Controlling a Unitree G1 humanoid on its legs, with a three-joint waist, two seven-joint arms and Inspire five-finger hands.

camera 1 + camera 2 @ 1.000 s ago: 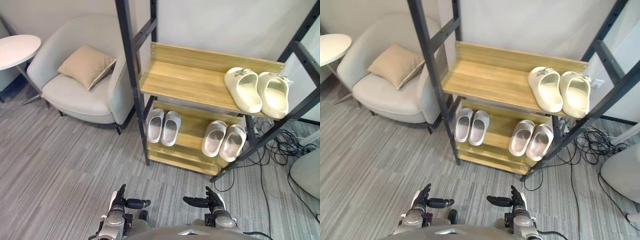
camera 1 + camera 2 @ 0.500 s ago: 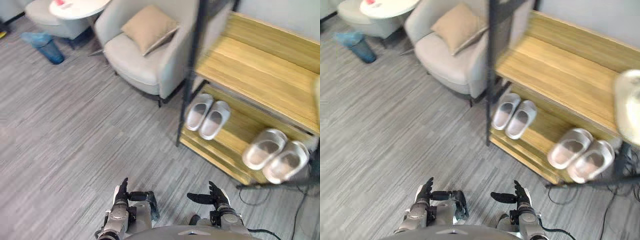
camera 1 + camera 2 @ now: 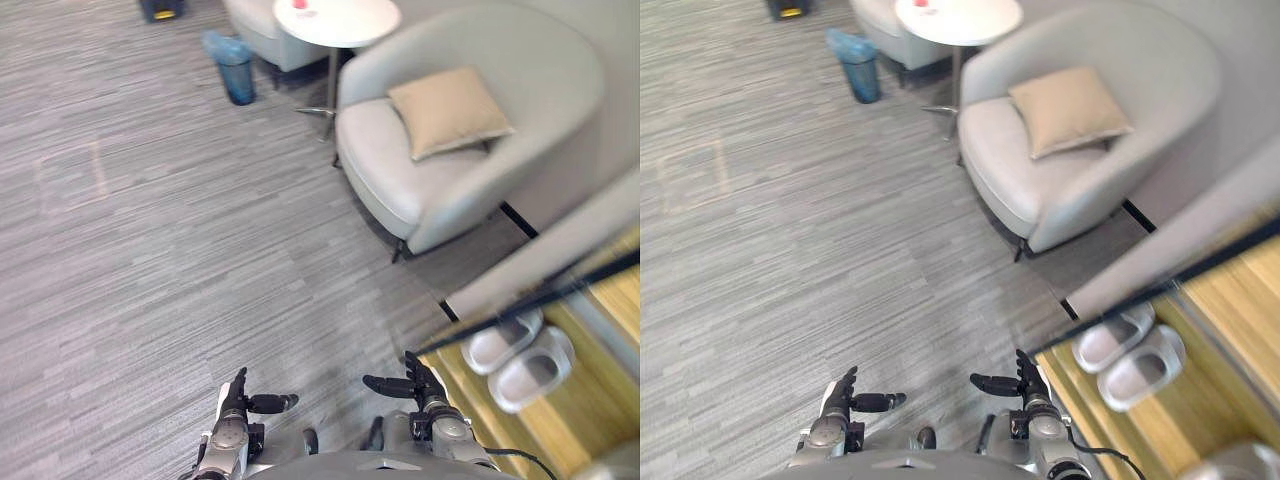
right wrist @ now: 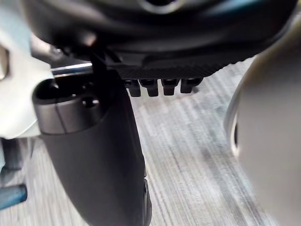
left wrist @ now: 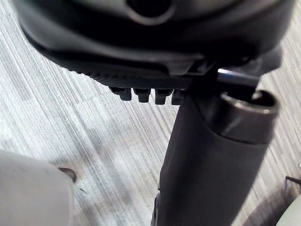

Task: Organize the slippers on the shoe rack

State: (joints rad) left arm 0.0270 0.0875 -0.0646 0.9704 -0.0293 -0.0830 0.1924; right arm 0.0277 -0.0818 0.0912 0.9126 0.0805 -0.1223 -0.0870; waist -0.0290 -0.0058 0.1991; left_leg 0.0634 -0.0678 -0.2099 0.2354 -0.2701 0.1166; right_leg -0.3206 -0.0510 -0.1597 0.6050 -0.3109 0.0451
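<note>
Both hands are hanging empty at the bottom of the frame. The left hand (image 3: 238, 402) and the right hand (image 3: 418, 382) are keeping their fingers straight, thumbs pointing inward. A grey slipper pair (image 3: 528, 370) is sitting on the shoe rack (image 3: 476, 397) at lower right (just below the armchair (image 3: 440, 190)). This is probably a searching step, and the next move calls for turning further left, away from the rack.

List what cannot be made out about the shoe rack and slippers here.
- Shoe rack: cut off by the right edge in both eye views; most shelves unseen.
- Grey slippers: partly covered by the rack's blurred dark bar.
- Pale shape: cut by the bottom edge, unidentifiable.
- Red item on round table: cut by the top edge.
</note>
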